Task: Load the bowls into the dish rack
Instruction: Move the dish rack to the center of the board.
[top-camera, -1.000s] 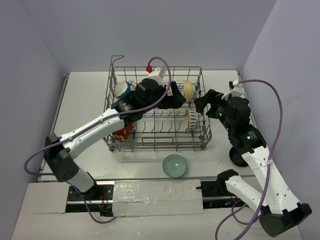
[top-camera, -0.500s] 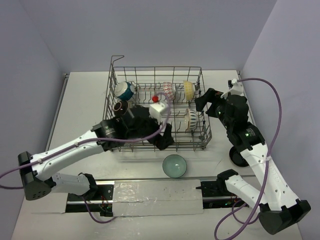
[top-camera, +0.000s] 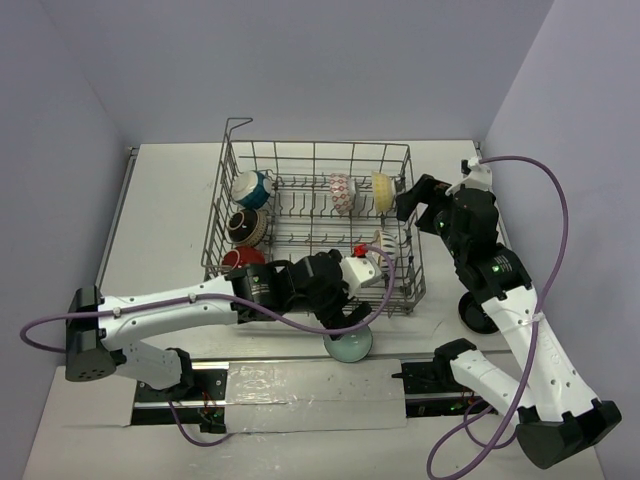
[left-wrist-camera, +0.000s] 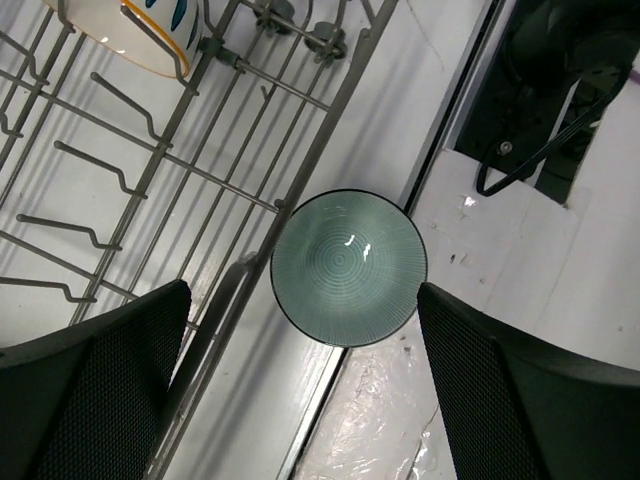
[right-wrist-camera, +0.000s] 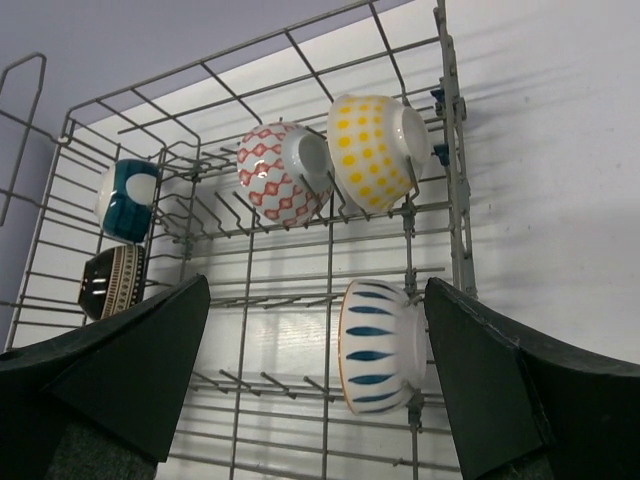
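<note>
The grey wire dish rack (top-camera: 215, 225) holds several bowls on edge: blue-and-white (top-camera: 250, 188), black (top-camera: 245, 226), red (top-camera: 240, 260), red-patterned (top-camera: 341, 192), yellow-dotted (top-camera: 381, 190) and blue-striped (top-camera: 385, 245). A pale green bowl (top-camera: 349, 345) stands upright on the table in front of the rack. My left gripper (top-camera: 345, 315) hovers above it, open and empty; in the left wrist view the green bowl (left-wrist-camera: 348, 267) lies between the spread fingers (left-wrist-camera: 100, 390). My right gripper (top-camera: 405, 205) is open and empty at the rack's right wall, facing the blue-striped bowl (right-wrist-camera: 380, 345).
The rack's front edge (left-wrist-camera: 300, 170) lies just behind the green bowl. A taped strip (top-camera: 310, 385) runs along the near table edge, with the arm's black base and cable (left-wrist-camera: 560, 90) beyond it. Walls close in on the left, back and right.
My left arm has pulled out of the rack and swung to the near side, now above the green bowl. The red-patterned bowl is uncovered. My right arm has barely moved.
</note>
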